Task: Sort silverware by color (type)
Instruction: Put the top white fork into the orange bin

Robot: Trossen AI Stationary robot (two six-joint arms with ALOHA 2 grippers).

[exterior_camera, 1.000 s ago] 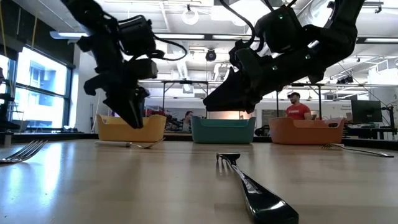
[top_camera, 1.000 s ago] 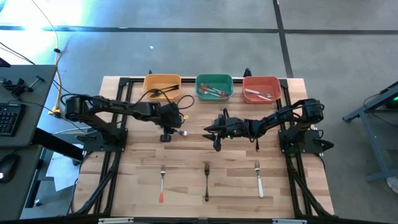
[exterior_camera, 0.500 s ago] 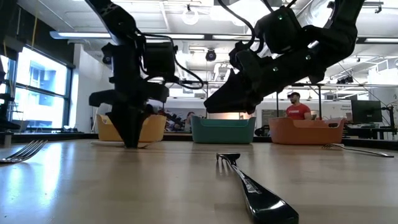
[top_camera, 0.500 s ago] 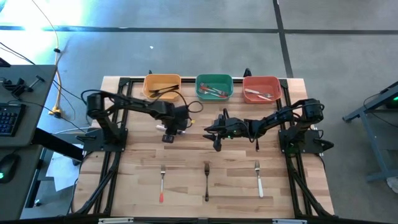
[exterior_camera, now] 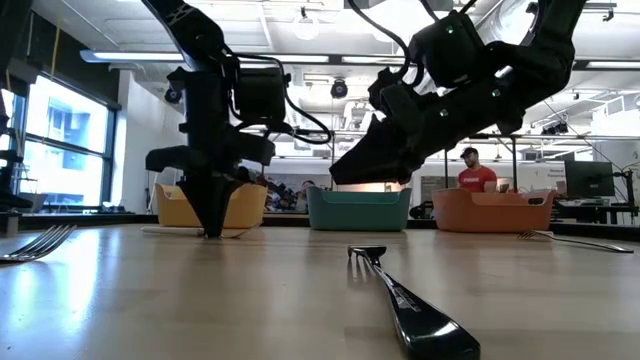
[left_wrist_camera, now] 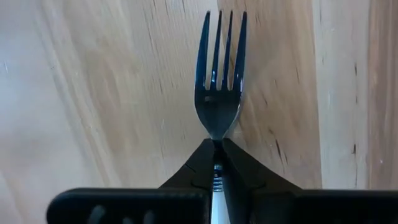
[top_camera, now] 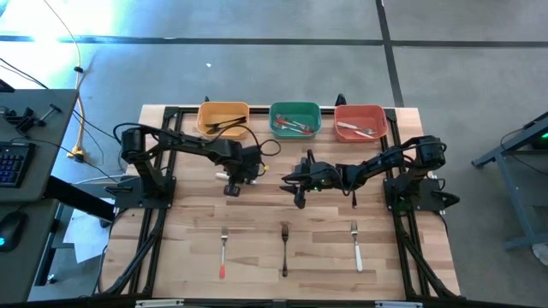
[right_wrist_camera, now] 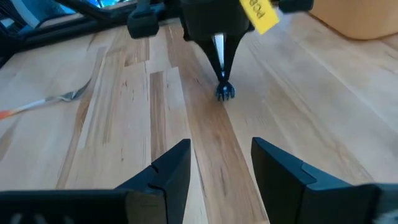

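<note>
I have the left gripper (left_wrist_camera: pixel 216 163) down on the table (top_camera: pixel 325 231) in front of the yellow bin (top_camera: pixel 223 117), its jaws pinched tight on the neck of a white-handled fork (left_wrist_camera: pixel 219 99) that lies flat on the wood. The right gripper (right_wrist_camera: pixel 219 163) hangs above the table's middle with its jaws part open and nothing between them. Three more forks lie in a row near the front edge, red-orange-handled (top_camera: pixel 223 251), black-handled (top_camera: pixel 284 248) and white-handled (top_camera: pixel 355 245), and other pieces sit in the yellow bin, green bin (top_camera: pixel 294 120) and red bin (top_camera: pixel 359 121).

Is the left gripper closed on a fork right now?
Yes, the left gripper is pinched shut on the fork just below its head.
</note>
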